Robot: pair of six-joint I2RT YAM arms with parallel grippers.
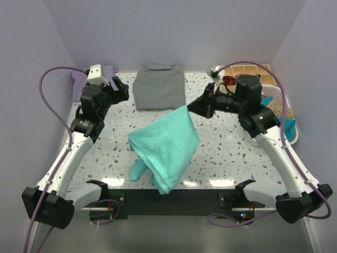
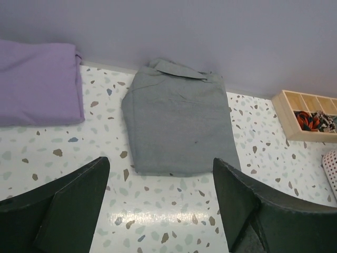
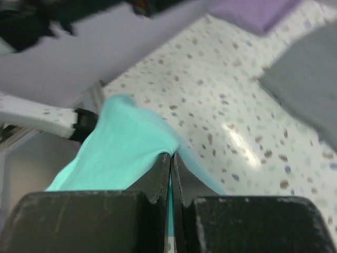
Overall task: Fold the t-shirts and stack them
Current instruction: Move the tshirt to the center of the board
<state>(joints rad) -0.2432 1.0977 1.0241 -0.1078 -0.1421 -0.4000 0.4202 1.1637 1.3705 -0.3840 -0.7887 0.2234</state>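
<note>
**Turquoise t-shirt and both arms, seen from above and from each wrist.** The turquoise t-shirt (image 1: 166, 147) is on the near side of the grey folded shirt (image 1: 159, 88), toward the arm bases. One of its corners is raised to a point just off the grey shirt's near right corner. From that corner the cloth hangs in the air in a loose, roughly diamond-shaped drape above the speckled table (image 1: 221, 153), with a bunched part at its near left end.

The right gripper (image 1: 190, 107) holds the raised corner. In the right wrist view its two black fingers (image 3: 158, 176) are pressed together with a thin fold of turquoise cloth between them. The arm reaches in from the right of the grey shirt.

The left gripper (image 2: 160, 163) is to the left of the grey shirt, off its near left corner and pointing toward it. Its fingers are spread wide and grasp nothing. In the left wrist view, only bare table and the near edge of the grey shirt show between them.

The grey folded shirt is a flat rectangle against the back wall, with its neck end toward the wall. A lavender t-shirt (image 2: 37, 81) is folded flat to its left, a little apart and also at the wall. To the right of the grey shirt is a wooden compartment box (image 2: 310, 113), one cell of which holds small dark and red items too small to identify. Farther right again, a white basket (image 1: 284, 113) holds mixed cloth.
</note>
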